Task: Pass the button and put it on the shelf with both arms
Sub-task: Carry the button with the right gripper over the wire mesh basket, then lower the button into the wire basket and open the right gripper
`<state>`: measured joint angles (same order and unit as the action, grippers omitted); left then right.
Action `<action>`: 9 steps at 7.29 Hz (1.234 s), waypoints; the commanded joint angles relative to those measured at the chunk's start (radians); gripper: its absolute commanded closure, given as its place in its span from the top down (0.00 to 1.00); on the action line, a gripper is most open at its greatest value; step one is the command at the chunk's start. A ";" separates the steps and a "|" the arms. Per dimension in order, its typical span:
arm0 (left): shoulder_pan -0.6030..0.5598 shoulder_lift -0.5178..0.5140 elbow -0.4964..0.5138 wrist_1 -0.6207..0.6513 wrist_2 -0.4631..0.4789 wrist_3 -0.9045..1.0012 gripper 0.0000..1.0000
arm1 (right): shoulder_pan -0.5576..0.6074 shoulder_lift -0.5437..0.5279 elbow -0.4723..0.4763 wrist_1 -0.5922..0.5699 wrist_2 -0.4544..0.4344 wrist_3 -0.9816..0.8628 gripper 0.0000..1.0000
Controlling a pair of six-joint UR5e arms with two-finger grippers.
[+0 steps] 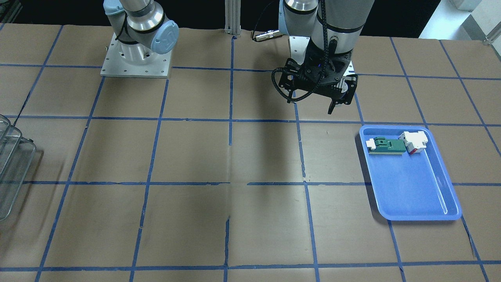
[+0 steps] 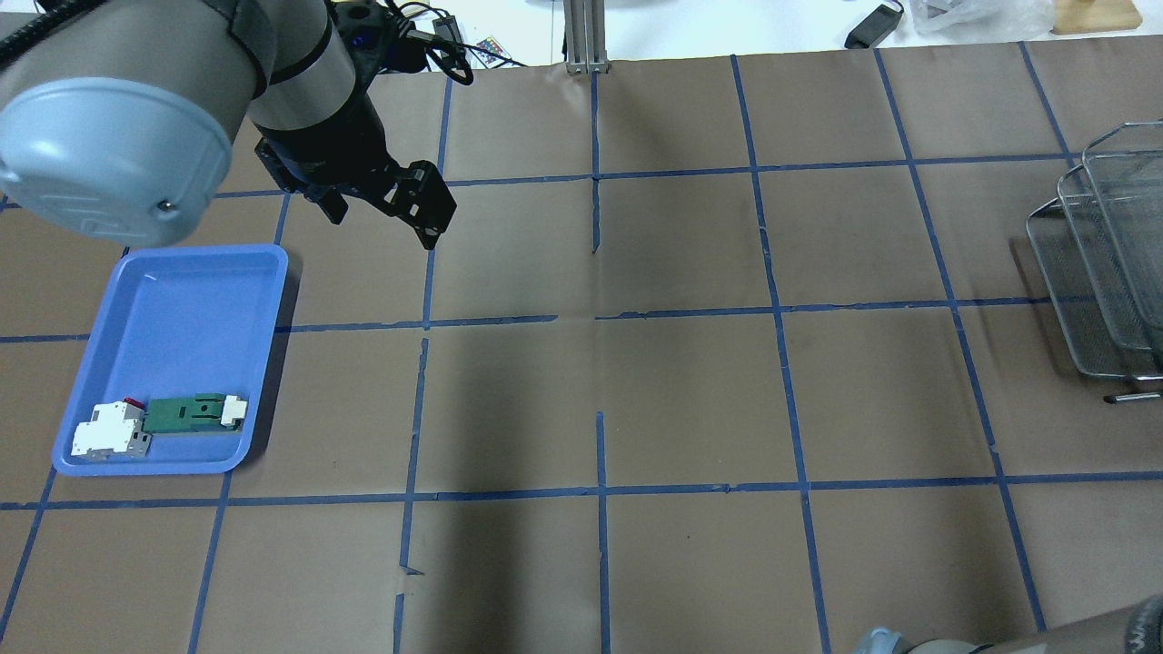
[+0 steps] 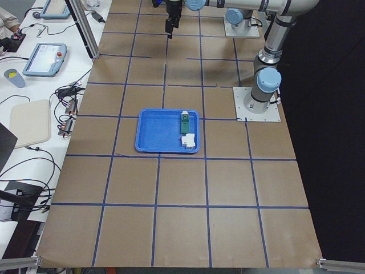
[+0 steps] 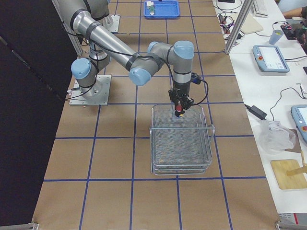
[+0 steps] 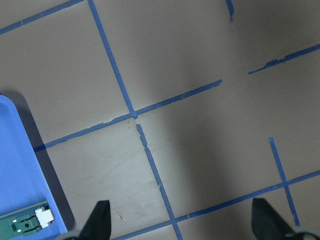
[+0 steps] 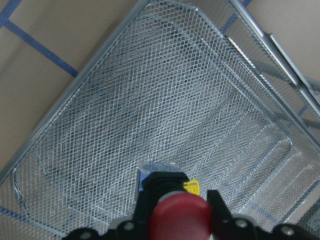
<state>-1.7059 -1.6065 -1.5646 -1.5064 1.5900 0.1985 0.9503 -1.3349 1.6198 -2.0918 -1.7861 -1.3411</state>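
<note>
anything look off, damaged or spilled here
Nothing is spilled or knocked over. The one oddity is the blue tape grid: its lines are ragged and broken in places. The button is held in the right gripper above the shelf, which looks intact.

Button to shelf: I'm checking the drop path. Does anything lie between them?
Nothing. The right wrist view shows the button, held in the right gripper, over bare mesh of the shelf.
</note>
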 commanded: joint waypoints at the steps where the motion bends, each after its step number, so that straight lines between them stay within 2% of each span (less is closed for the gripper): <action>1: 0.000 -0.001 -0.002 0.000 -0.001 0.001 1.00 | -0.010 0.008 0.000 -0.002 0.060 0.014 0.18; 3: 0.000 0.000 -0.002 0.000 -0.001 0.001 1.00 | -0.011 0.016 0.000 -0.002 0.062 0.014 0.39; 6: 0.000 -0.001 -0.002 0.000 -0.001 0.001 1.00 | -0.011 0.022 0.000 0.004 0.062 0.014 0.97; 8: 0.000 -0.001 -0.002 0.000 -0.001 0.001 1.00 | -0.011 -0.009 0.000 0.033 0.059 0.020 0.98; 9: 0.000 -0.001 -0.002 0.000 -0.001 0.001 1.00 | -0.011 -0.067 0.000 0.127 0.066 0.078 0.99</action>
<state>-1.7058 -1.6076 -1.5662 -1.5064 1.5892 0.1994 0.9388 -1.3501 1.6199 -2.0433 -1.7252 -1.3076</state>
